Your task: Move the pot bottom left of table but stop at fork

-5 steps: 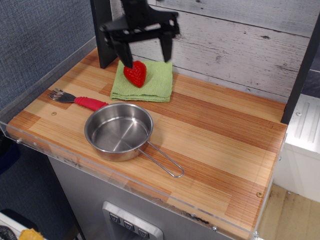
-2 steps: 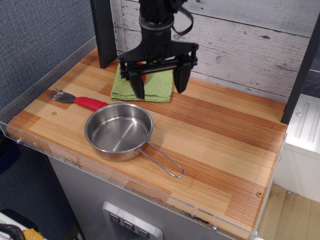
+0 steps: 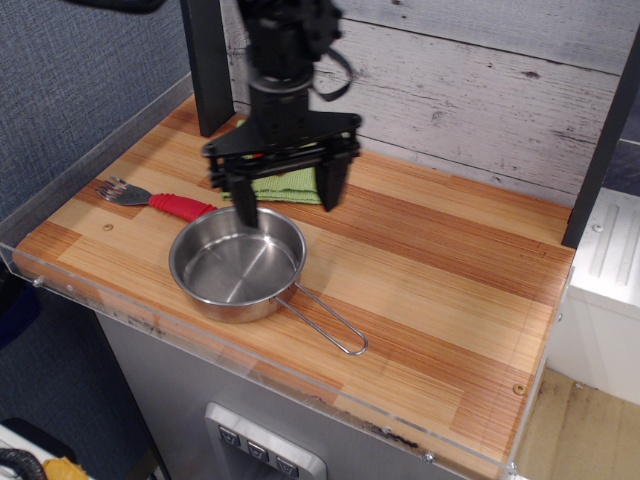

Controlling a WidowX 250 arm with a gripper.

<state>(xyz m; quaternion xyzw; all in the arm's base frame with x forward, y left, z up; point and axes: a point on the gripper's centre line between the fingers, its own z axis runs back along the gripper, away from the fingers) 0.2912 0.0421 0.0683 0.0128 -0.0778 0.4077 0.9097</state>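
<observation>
Above the pot's far rim, the wide-open pincer hovers ungrasped; next, descend and clamp that rim.

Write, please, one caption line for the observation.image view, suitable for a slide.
Open gripper hovers over the far rim of the pot, beside the red-handled fork on the table.

A lab's toy kitchen: acrylic-rimmed wooden table, plank backdrop
</observation>
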